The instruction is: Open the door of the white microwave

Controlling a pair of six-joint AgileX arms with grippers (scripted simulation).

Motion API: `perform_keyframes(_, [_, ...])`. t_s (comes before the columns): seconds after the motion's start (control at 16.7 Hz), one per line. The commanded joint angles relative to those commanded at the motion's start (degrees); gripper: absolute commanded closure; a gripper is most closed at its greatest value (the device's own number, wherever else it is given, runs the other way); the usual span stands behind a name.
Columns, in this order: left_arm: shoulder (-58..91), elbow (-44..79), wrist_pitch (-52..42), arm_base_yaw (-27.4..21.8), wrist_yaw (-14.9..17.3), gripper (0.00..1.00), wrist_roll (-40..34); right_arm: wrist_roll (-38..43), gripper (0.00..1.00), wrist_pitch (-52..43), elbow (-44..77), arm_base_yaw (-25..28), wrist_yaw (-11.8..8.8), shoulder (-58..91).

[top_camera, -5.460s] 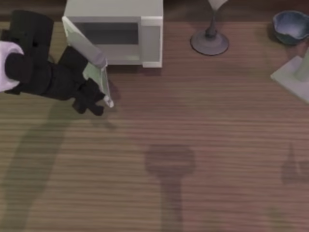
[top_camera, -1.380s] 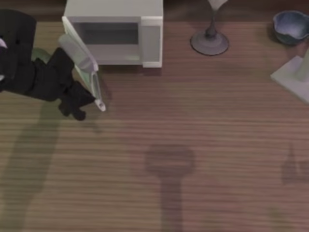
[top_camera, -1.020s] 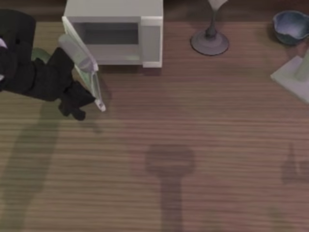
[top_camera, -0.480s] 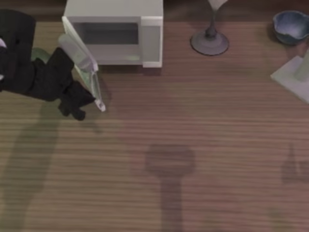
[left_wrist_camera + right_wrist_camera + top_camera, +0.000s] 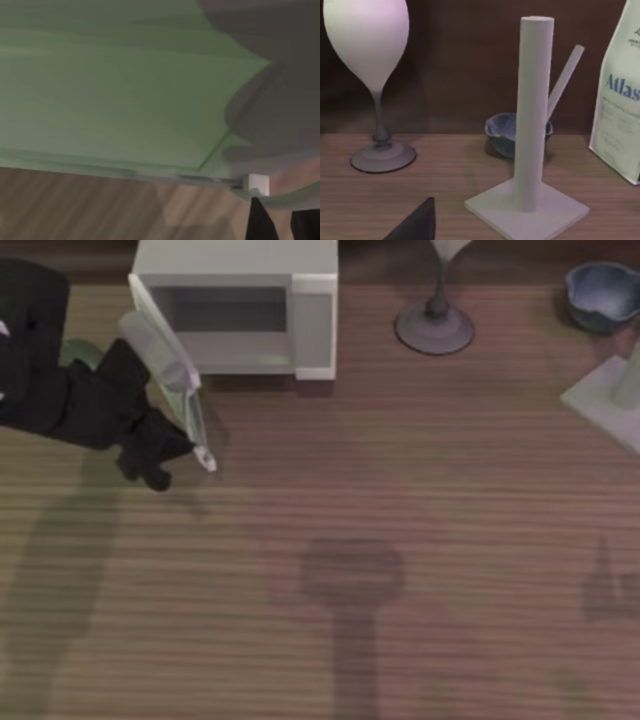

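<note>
White casing marks the white microwave (image 5: 237, 302) at the upper left of the top view, at the far edge of the wooden counter (image 5: 420, 540). Its door (image 5: 170, 375) stands swung well out, hinged at the upper-left corner of the oven, its free edge pointing down and slightly right in the frame. The left pincer (image 5: 158, 452) sits at that free edge, just beside the small white handle tab (image 5: 205, 456); whether its fingers are clenched on the tab or released cannot be told. In the left wrist view the pale green-grey window of the door (image 5: 115, 95) fills the frame, with the handle tab (image 5: 258, 184) at the lower right.

Risk, as a judgement: if the pincer slips off the small tab, the door may stop short or swing back. A pull that departs from the hinge arc could drag the whole oven across the counter.

Containers: the oven cavity (image 5: 225, 320) is exposed and appears empty. A blue bowl (image 5: 603, 293) at the upper right shows no contents. A tall stemmed glass (image 5: 436, 315) stands right of the oven. In the right wrist view a white paper-towel stand (image 5: 530, 135) and a printed bag (image 5: 620, 95) stand near the bowl (image 5: 506, 131). The right pincer is not seen in the top view.
</note>
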Motion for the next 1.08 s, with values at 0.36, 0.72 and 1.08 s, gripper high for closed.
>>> perform_keyframes(0.36, [0.3,1.0,-2.0,1.5,1.5,1.00,3.5,0.0,0.00,0.0,0.0,0.0,0.0,0.0])
perform_keyframes(0.72, [0.3,1.0,-2.0,1.5,1.5,1.00,3.5,0.0,0.00,0.0,0.0,0.0,0.0,0.0])
perform_keyframes(1.08, [0.3,1.0,-2.0,1.5,1.5,1.00,3.5,0.0,0.00,0.0,0.0,0.0,0.0,0.0])
